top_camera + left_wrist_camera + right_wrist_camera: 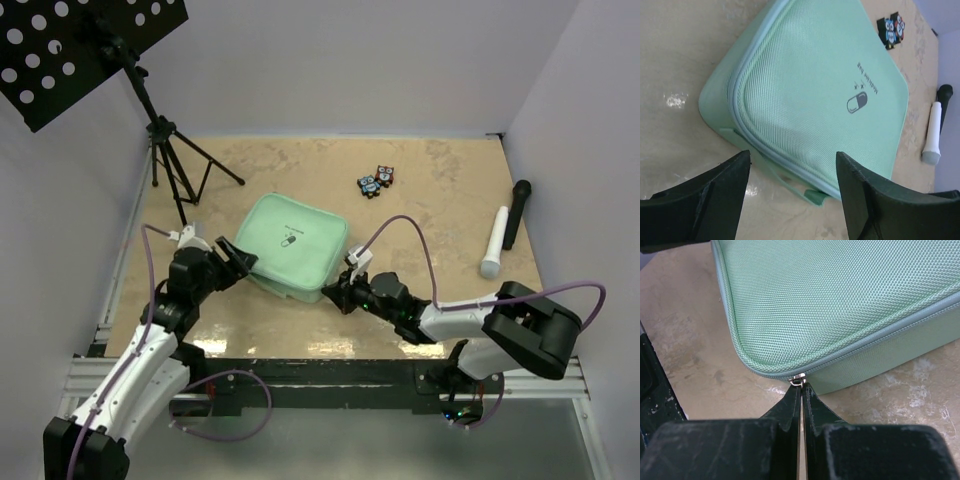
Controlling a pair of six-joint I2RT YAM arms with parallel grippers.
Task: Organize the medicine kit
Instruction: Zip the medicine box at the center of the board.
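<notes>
The medicine kit (295,245) is a mint-green zip case lying closed on the tan table, with a pill mark on its lid (856,104). At the kit's left corner my left gripper (240,262) stands open. Its black fingers (735,172) straddle the zipped edge without touching it, and a small green loop (815,197) lies between them (792,162). My right gripper (801,388) is at the kit's near right corner (335,293), shut on the metal zipper pull (798,380), which sits at the corner of the zip line.
A black tripod stand (175,165) with a perforated panel (80,45) stands at the back left, close to the left arm. Two small owl figures (377,181) lie behind the kit. A white stick (494,242) and a black one (516,213) lie at the right.
</notes>
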